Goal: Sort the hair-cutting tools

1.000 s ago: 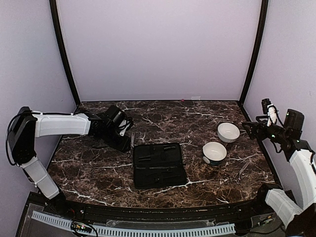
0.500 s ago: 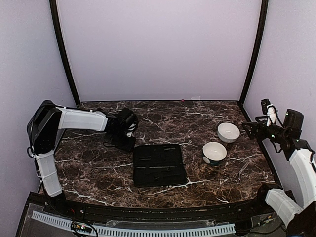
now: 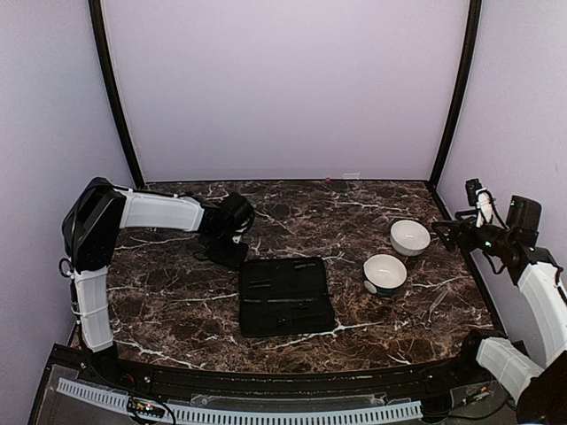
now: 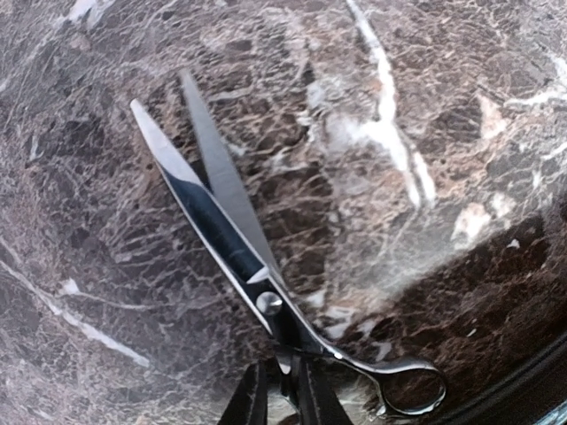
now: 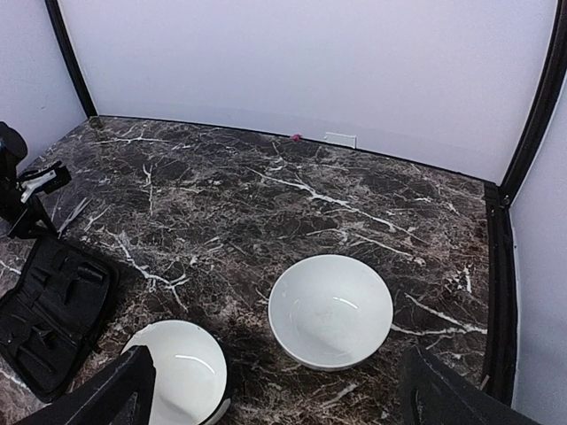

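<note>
Surface (image 3: 177, 301) — dark marble, nothing on it has shifted over the last second.

Left arm (image 3: 159, 212): the shoulder has swung up and inward. The wrist has drifted from the left side of the surface toward the back-left corner of the case (image 3: 285, 295). Right arm (image 3: 540, 292): parked at the right edge, no motion noted.

Case: lies open at centre, same place as before. There are slim dark pieces inside, too small to identify.

Two white bowls — far one (image 3: 410, 236), near one (image 3: 384, 274) — sit right of the case. Both look empty.

Left pincer (image 4: 282, 400): pinching the scissors (image 4: 232, 250) just behind the pivot. The blades are slightly apart and point away from the wrist. I cannot tell from the wrist view whether the blades are clear of the surface.

Right pincer (image 5: 283, 394): spread wide, holding nothing, looking down over the bowls.

Judgement: the scissors are travelling with the left arm. They sit just beyond the case's back-left corner, well apart from both bowls, so no tool is sorted yet. Reaching a bowl likely means carrying them across the open case.
</note>
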You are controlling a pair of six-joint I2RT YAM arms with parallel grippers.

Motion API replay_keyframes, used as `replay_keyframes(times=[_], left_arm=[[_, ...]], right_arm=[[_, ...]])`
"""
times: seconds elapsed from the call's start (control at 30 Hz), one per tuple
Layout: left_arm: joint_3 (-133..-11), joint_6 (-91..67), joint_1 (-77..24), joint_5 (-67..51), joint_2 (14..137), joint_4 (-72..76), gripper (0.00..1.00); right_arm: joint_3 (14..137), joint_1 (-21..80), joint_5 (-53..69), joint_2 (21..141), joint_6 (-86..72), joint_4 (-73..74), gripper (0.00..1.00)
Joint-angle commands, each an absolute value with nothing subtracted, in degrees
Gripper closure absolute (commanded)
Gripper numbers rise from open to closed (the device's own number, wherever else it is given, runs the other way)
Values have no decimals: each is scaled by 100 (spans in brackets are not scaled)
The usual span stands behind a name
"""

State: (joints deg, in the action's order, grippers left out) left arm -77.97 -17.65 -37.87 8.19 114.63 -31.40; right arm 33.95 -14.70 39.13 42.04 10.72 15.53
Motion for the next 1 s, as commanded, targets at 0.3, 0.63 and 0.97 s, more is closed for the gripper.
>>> replay_keyframes(times=[0.3,0.63,0.97], left_arm=[[-6057,-783,-2892,1415,9917,-3759,99],[-6775,-1246,-2788,991,9736,-3870,59],[-7340,-2004,-2578,833,10557,-4347,55]], right_arm=[[3461,-1503,4106,4481,1126,1514,5],[3461,-1504,4126,4394,1151,1562,6],[3447,-1503,4119,4346,1180,1573,5]])
